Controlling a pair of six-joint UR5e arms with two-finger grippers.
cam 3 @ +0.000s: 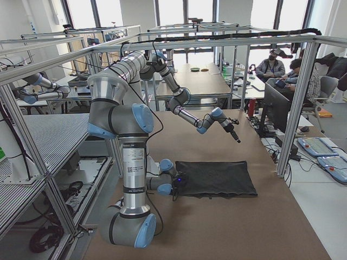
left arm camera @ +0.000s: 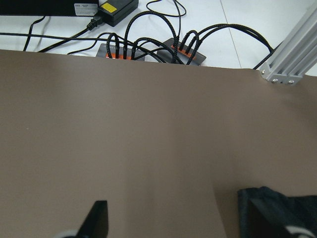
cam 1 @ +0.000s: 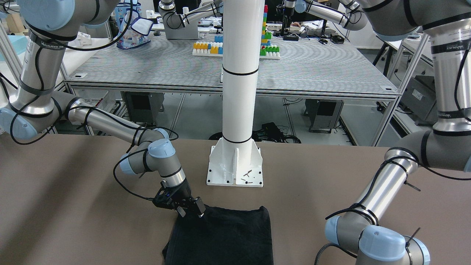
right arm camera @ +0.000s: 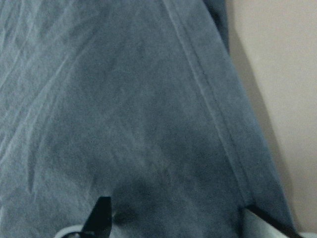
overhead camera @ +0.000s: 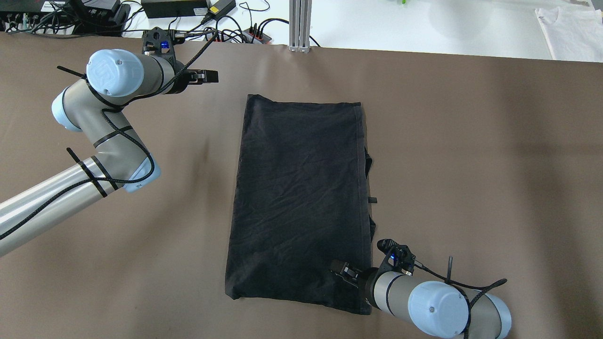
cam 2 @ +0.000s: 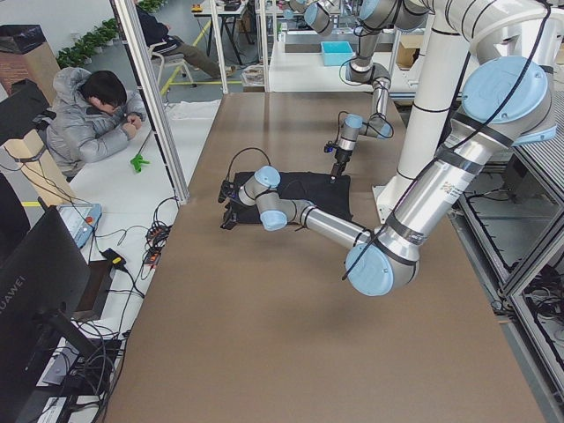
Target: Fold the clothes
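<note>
- clothes [overhead camera: 301,202]: one black garment lying flat on the brown table [overhead camera: 471,141], about mid-table, as a folded rectangle with its long side running away from the robot. surface lightly wrinkled. along its right edge a lower layer and a small tab stick out a little. in the front-facing view it lies just in front of the white pole's base plate [cam 1: 235,167], not touching it.
- right gripper [overhead camera: 343,273]: down at the garment's near right corner, over the fabric and just inside the hem. jaws spread. the right wrist view shows one fingertip [right arm camera: 101,215] at each lower corner with only cloth between them, nothing pinched. cannot tell whether the tips press on the fabric or sit just above it.
- left gripper [overhead camera: 211,76]: beyond the garment's far left corner, off to its left and apart from the cloth. the exterior right view shows it raised well above the table. jaws spread and holding nothing. left wrist view looks down on bare table, with the garment's corner at the lower right of the frame.
- power strips with black cables [left arm camera: 148,49] sit past the far table edge.
- a person [cam 2: 84,123] in a grey jacket is seated beside the table.
</note>
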